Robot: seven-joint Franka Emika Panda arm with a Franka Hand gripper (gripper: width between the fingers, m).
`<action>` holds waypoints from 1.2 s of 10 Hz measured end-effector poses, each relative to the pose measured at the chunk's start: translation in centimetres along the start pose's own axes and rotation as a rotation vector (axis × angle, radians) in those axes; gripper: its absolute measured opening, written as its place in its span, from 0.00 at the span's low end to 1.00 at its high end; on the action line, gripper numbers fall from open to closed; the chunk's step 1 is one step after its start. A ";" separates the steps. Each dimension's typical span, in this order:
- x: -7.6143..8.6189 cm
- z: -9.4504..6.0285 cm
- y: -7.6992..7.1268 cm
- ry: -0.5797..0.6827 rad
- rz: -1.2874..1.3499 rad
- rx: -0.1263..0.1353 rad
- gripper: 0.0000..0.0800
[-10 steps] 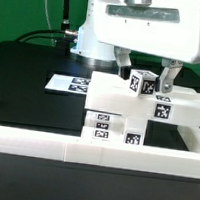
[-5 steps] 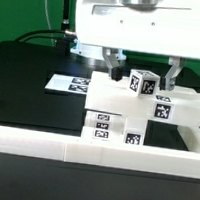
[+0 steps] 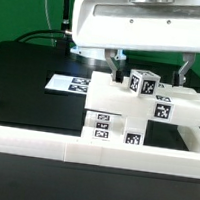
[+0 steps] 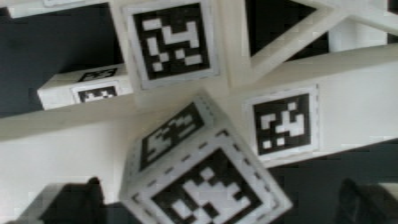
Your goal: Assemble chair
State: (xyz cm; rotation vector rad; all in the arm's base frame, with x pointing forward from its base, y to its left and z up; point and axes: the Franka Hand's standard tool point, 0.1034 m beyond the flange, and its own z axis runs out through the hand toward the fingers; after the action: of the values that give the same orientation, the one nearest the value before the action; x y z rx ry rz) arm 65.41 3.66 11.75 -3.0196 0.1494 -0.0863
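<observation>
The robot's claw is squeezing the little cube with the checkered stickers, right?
Not squeezing. The gripper is open, its fingers standing apart on either side of the little cube without touching it. The exterior view shows the gaps.

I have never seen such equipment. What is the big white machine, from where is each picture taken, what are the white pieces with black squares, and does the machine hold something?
The big white machine is a robot arm putting a chair together. At its end is a gripper with two fingers, like a simple hand. One picture comes from a camera off the arm, looking across the black table; the other from a camera on the wrist, looking down between the fingers. The white blocks with printed tags are chair parts, grouped together, with a small cube on top. The flat tagged sheet beside them is the marker board; a long white rail lies in front. The fingers stand wide open, one on each side of the cube, and hold nothing.
</observation>
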 end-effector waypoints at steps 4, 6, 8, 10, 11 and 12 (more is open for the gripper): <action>-0.1 0.2 0.7 0.032 -0.256 -0.064 0.81; -0.4 0.2 1.0 0.042 -0.311 -0.080 0.81; -0.4 0.3 0.8 0.041 -0.291 -0.078 0.68; -0.4 0.3 0.8 0.041 -0.291 -0.078 0.36; -0.4 0.3 0.8 0.041 -0.279 -0.077 0.36; -0.4 0.3 0.8 0.043 -0.237 -0.075 0.36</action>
State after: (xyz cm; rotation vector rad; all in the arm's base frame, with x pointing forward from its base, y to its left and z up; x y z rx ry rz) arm 64.92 2.96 11.35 -3.0975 -0.2077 -0.1700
